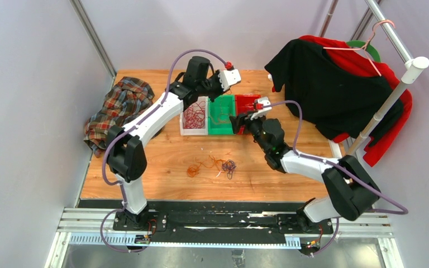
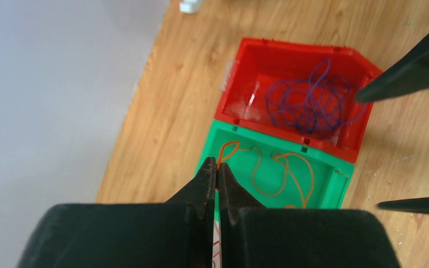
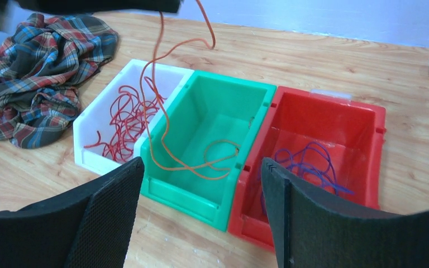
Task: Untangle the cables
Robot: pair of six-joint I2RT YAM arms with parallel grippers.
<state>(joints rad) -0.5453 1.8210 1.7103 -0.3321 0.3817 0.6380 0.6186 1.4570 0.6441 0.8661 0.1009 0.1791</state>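
Right now my left tool (image 2: 217, 173) is clenched on one orange cable (image 3: 156, 50), which hangs from it roughly upright, its long run pointing down into the green bin (image 3: 190, 195), where its lower end lies in loose loops on the floor. My right tool (image 3: 201, 167) is released, its two fingers wide apart with nothing between them, hovering near the front of the bins. Three bins stand side by side on the table (image 3: 324, 61): the white bin (image 3: 98, 120) holds red cables (image 3: 124, 120), too snarled to count, and the red bin (image 3: 368, 145) holds purple cables (image 3: 307, 162). One loose tangle (image 1: 215, 166) of orange and purple lies on the table in front of the bins; a plaid cloth (image 3: 33, 67) lies beside the white bin
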